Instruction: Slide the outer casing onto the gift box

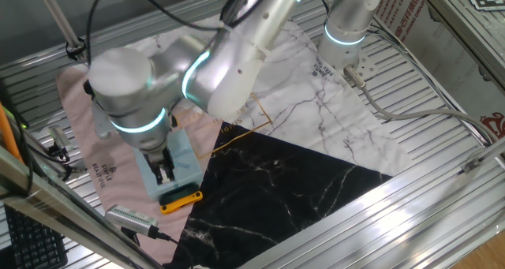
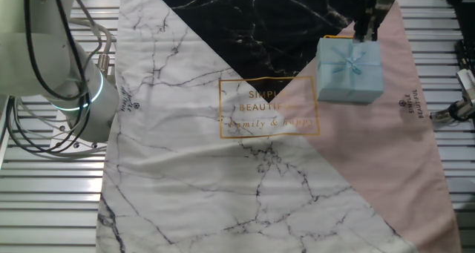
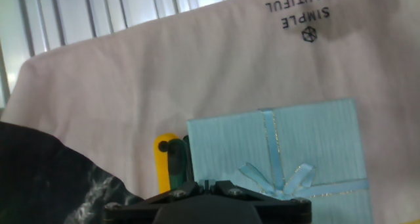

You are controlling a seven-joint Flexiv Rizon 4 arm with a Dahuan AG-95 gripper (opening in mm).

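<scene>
The outer casing (image 1: 183,155) is a pale blue box with a ribbon bow, lying flat on the pink part of the cloth. It also shows in the other fixed view (image 2: 350,69) and in the hand view (image 3: 289,152). The gift box's dark interior shows nowhere; I cannot tell whether the tray is inside the casing. My gripper (image 1: 164,171) hangs over the casing's edge on the side of the small yellow-and-black bar (image 1: 181,198), its fingers close together with nothing between them. In the other fixed view the gripper (image 2: 366,29) stands at the casing's far edge. In the hand view the gripper (image 3: 209,184) is at the bottom, with the bar (image 3: 167,161) left of the casing.
A marble-print cloth (image 2: 223,134) in white, black and pink covers the slatted metal table (image 1: 442,143). A silver camera with a cable is mounted near the table's front edge. A second arm's base (image 1: 347,24) stands at the back. A keyboard (image 1: 28,241) is off the table.
</scene>
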